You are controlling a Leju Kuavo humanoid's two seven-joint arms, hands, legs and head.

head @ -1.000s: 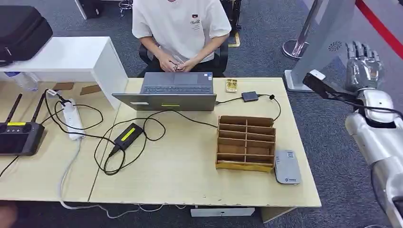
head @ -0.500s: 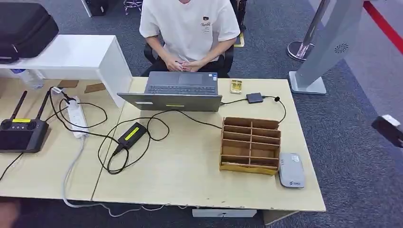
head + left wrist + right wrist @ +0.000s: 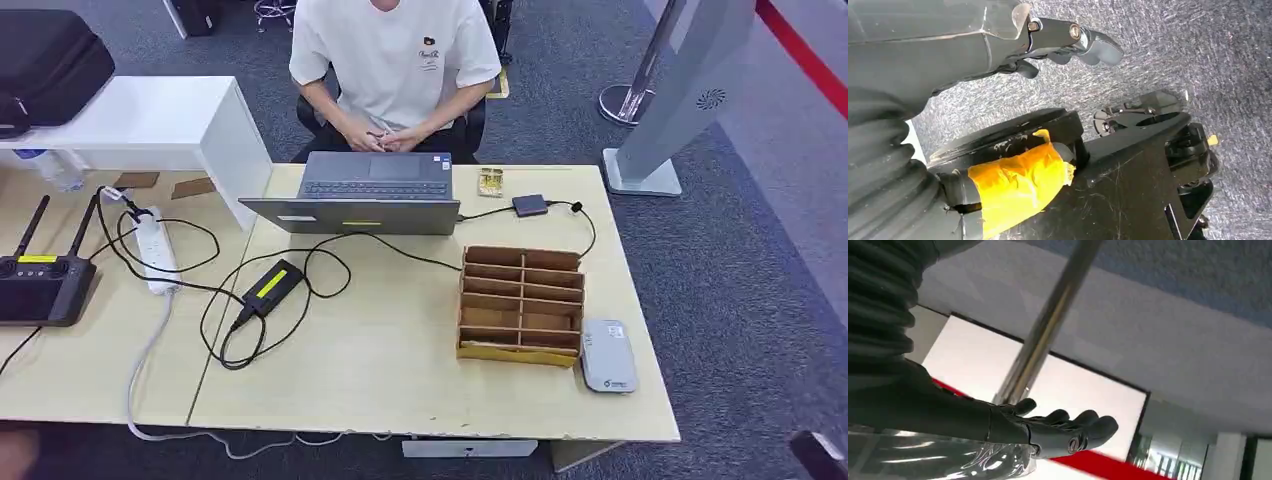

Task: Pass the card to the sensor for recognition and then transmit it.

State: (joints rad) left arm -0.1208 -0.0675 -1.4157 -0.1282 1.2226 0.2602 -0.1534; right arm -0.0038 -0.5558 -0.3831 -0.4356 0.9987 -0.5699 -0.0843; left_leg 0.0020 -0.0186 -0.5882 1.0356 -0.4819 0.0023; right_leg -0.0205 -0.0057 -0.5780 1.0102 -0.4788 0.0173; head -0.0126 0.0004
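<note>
1. The right hand (image 3: 1048, 432) reaches out with its fingers extended, slightly apart and holding nothing; its wrist view looks out over floor, a metal pole (image 3: 1048, 325) and a red stripe, not the desk. It seems to be moving clear of the work.
2. The left hand (image 3: 1068, 45) hangs over grey carpet, fingers open with nothing between them.
3. No card can be made out; it may lie in the brown slotted card box (image 3: 520, 302), whose compartments are too small to read.
4. The grey sensor (image 3: 608, 354) lies flat just beside the box, near the desk (image 3: 400, 380) corner, placed for a short reach from box to reader.
5. Room: bare desk lies before the box; cables (image 3: 260, 300) and the laptop (image 3: 365, 195) crowd the middle, with a seated person (image 3: 395, 60) behind.
</note>
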